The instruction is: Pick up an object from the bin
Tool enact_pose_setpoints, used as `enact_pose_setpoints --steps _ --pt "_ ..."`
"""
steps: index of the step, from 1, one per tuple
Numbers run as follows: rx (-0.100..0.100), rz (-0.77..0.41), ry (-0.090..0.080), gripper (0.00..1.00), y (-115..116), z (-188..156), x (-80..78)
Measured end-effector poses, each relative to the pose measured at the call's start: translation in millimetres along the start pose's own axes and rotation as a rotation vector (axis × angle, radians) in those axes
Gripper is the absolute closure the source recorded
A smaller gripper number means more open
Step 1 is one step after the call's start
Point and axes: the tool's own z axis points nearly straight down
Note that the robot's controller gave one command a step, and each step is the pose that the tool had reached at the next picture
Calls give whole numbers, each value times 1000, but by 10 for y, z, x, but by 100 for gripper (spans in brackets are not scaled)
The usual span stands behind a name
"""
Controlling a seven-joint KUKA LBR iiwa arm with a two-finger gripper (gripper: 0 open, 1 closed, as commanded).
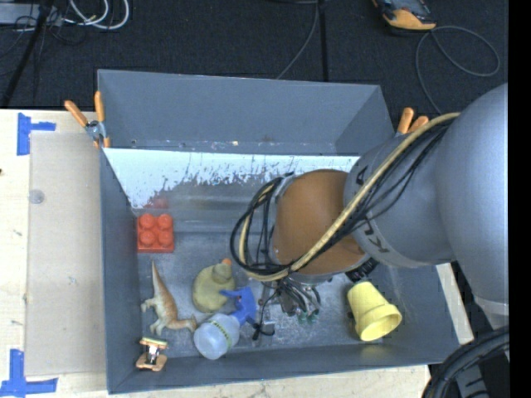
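Several things lie in the bin (pixel 241 114); my jaws hang toward 6 o'clock, blue toy (pixel 243 303) just at their 9 o'clock; spread or pinching, I cannot tell.

1. Light fell evenly and moderately bright over the bin (pixel 249 118).
2. A pale band of glare lay across its rear inner wall.
3. The arm (pixel 465 197) cast a soft shadow on the bin bottom beneath it.
4. The ground beyond was dark.

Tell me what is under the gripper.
A blue toy lies next to the gripper, a pale bottle and olive figure beside it. The orange wrist cover hides the bin floor beneath.
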Motion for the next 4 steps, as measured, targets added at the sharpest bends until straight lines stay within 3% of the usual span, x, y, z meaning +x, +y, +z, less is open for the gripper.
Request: enact_pose_setpoints --steps 1,3,4 --pt "0 -3 3 0 139 143 30" --pt "0 -269 -5 0 241 256 -113" --pt "1 -304 -2 100 245 175 -138"
